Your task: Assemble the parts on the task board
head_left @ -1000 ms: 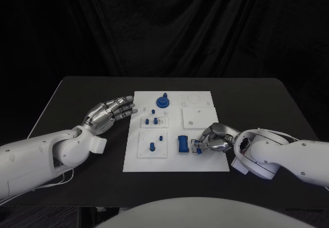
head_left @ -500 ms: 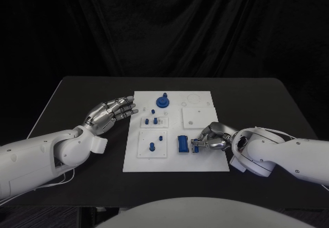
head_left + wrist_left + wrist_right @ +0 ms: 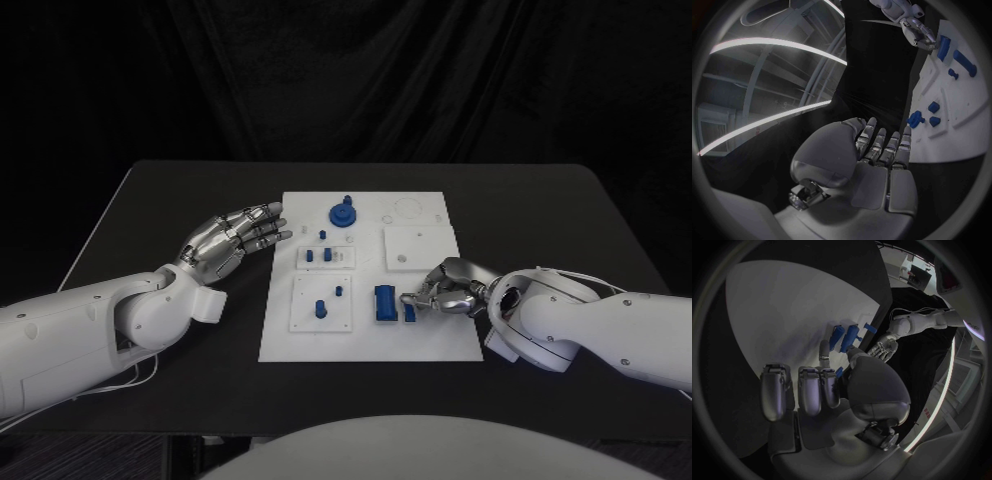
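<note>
At the white board's [image 3: 433, 345] near right, my right hand [image 3: 444, 290] pinches a small blue piece [image 3: 411, 313]: light, rigid, slippery plastic, best held by its sides; left hand [image 3: 231, 238] spread, empty.

— Where does the task board [image 3: 369, 345] sit?
— In the middle of the table [image 3: 577, 210], with the left hand [image 3: 231, 238] just beside its left edge and the right hand [image 3: 446, 292] over its right side.
— And the parts?
— A knob-like part [image 3: 343, 213] stands at the far end. Nearer, small pegs [image 3: 329, 255] stand on a plate. Nearest, a block-shaped part [image 3: 384, 303] lies just left of the right hand's fingers.
</note>
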Robot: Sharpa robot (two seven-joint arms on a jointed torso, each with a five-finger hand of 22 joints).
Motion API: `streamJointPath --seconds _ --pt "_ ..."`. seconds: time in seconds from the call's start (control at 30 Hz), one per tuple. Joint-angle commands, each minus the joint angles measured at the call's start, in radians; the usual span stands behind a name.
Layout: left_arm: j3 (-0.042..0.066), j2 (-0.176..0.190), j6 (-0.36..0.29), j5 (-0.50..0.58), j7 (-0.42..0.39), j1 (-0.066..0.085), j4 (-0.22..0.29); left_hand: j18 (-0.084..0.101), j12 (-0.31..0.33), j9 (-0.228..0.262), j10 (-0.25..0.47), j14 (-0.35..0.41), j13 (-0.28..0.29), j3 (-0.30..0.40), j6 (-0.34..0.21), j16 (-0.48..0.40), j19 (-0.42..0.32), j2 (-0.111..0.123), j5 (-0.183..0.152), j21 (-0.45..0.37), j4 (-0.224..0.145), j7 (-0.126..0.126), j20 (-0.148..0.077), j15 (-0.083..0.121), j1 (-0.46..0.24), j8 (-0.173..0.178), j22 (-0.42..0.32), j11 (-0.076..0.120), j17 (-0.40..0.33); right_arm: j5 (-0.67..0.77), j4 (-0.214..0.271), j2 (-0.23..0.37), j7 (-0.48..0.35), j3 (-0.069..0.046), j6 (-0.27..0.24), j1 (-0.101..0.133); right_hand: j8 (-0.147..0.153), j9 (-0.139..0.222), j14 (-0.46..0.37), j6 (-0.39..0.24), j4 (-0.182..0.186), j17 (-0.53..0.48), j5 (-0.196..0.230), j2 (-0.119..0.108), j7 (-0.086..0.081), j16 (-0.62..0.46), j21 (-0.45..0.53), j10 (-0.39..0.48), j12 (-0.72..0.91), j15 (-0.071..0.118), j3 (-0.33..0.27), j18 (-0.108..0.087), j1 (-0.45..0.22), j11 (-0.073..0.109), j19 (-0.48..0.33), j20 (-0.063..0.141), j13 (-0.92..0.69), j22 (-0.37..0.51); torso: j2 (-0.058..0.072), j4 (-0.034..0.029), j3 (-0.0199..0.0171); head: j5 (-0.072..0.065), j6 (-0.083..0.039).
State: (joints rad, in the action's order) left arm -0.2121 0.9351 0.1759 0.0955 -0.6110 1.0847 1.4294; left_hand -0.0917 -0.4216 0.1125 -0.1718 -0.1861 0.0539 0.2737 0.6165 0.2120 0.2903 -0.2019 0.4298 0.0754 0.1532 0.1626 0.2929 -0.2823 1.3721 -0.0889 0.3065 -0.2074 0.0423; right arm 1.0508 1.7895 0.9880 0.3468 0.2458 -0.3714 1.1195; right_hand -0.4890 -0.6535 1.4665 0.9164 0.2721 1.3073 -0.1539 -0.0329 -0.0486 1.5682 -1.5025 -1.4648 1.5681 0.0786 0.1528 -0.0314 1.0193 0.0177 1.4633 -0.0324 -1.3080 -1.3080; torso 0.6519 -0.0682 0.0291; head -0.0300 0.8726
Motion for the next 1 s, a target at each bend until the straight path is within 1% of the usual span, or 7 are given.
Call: streamJointPath --seconds 0.03,0.17,0.3,0.37,0.47,0.67,1.0 --pt "0.001 0.000 0.014 0.004 -0.009 -0.002 0.001 0.018 -0.005 0.001 -0.004 -0.003 0.001 0.009 0.002 0.002 0.006 -0.001 0.005 0.007 0.000 0.000 -0.001 -0.003 -0.009 -0.003 -0.002 -0.003 0.001 0.019 0.007 0.007 0.007 0.000 -0.006 0.001 -0.004 -0.002 0.104 -0.005 0.000 0.263 0.005 0.001 -0.003 0.003 0.003 -0.106 0.003 0.000 -0.006 0.009 -0.010 0.001 0.072 0.001 -0.263 -0.233 0.000 -0.0006 0.0002 0.000 0.000" --pt "0.001 0.001 0.014 0.004 -0.008 -0.002 0.002 0.018 -0.005 0.001 -0.004 -0.003 0.001 0.009 0.002 0.002 0.006 -0.001 0.005 0.007 0.000 0.000 -0.001 -0.003 -0.009 -0.003 -0.002 -0.003 0.001 0.020 0.017 0.021 -0.005 0.000 -0.004 0.001 -0.009 -0.005 0.104 -0.005 -0.012 0.263 -0.026 0.005 -0.001 0.003 0.003 -0.106 0.003 0.002 -0.009 0.009 0.013 0.003 0.072 0.002 -0.263 -0.233 0.000 0.0002 0.0002 0.001 0.000" --pt "0.001 0.003 0.014 0.004 -0.008 -0.002 0.003 0.018 -0.005 0.001 -0.004 -0.003 0.001 0.009 0.002 0.002 0.006 -0.001 0.005 0.007 0.000 0.000 -0.001 -0.003 -0.009 -0.003 -0.002 -0.003 0.001 0.020 0.031 0.035 -0.006 0.001 0.003 0.000 -0.011 -0.007 0.104 -0.009 -0.023 0.263 -0.037 0.002 -0.001 0.003 0.001 -0.106 0.003 0.002 -0.014 0.010 0.029 0.003 0.073 0.002 -0.263 -0.234 -0.001 0.0004 -0.0001 0.002 0.000" --pt "0.001 0.004 0.013 0.004 -0.008 -0.003 0.003 0.018 -0.005 0.001 -0.004 -0.003 0.001 0.009 0.002 0.002 0.006 -0.001 0.005 0.007 0.000 0.000 -0.001 -0.003 -0.009 -0.003 -0.002 -0.003 0.001 0.020 0.040 0.044 -0.004 0.002 0.008 -0.002 -0.013 -0.008 0.104 -0.008 -0.025 0.263 -0.036 0.002 -0.001 0.003 0.002 -0.106 0.003 0.002 -0.015 0.010 0.031 0.003 0.072 0.002 -0.263 -0.234 -0.001 0.0007 -0.0002 0.002 0.000" --pt "0.001 0.005 0.013 0.004 -0.008 -0.003 0.003 0.018 -0.005 0.001 -0.004 -0.003 0.001 0.009 0.002 0.002 0.006 -0.001 0.005 0.007 0.000 0.000 -0.001 -0.003 -0.009 -0.003 -0.002 -0.003 0.001 0.023 0.050 0.056 0.000 0.002 0.017 -0.005 -0.042 -0.030 0.104 -0.002 -0.030 0.263 -0.027 0.001 0.004 0.003 0.001 -0.106 0.003 0.005 -0.029 0.010 0.038 0.006 0.073 0.004 -0.263 -0.234 -0.002 0.0016 -0.0001 0.004 0.000" --pt "0.001 0.007 0.013 0.004 -0.007 -0.003 0.003 0.018 -0.005 0.001 -0.004 -0.003 0.001 0.009 0.002 0.002 0.006 -0.001 0.005 0.007 0.000 0.000 -0.001 -0.003 -0.009 -0.003 -0.002 -0.003 0.001 0.027 0.060 0.066 0.007 0.003 0.032 -0.009 -0.065 -0.049 0.104 -0.008 -0.028 0.263 -0.015 0.005 0.007 0.003 0.002 -0.106 0.003 0.008 -0.042 0.010 0.039 0.009 0.073 0.007 -0.263 -0.234 -0.001 0.0016 -0.0001 0.004 0.000" --pt "0.001 0.006 0.013 0.004 -0.004 -0.004 0.003 0.019 -0.006 0.001 -0.004 -0.002 0.001 0.013 0.002 0.003 0.006 -0.001 0.005 0.007 0.000 0.002 -0.001 -0.003 -0.011 -0.003 -0.002 -0.003 0.001 0.029 0.056 0.060 0.014 0.004 0.057 -0.011 -0.087 -0.066 0.104 -0.010 -0.029 0.263 -0.005 0.008 0.012 0.003 0.005 -0.106 0.003 0.011 -0.053 0.009 0.043 0.013 0.071 0.009 -0.263 -0.233 -0.001 0.0012 0.0006 0.005 0.000"
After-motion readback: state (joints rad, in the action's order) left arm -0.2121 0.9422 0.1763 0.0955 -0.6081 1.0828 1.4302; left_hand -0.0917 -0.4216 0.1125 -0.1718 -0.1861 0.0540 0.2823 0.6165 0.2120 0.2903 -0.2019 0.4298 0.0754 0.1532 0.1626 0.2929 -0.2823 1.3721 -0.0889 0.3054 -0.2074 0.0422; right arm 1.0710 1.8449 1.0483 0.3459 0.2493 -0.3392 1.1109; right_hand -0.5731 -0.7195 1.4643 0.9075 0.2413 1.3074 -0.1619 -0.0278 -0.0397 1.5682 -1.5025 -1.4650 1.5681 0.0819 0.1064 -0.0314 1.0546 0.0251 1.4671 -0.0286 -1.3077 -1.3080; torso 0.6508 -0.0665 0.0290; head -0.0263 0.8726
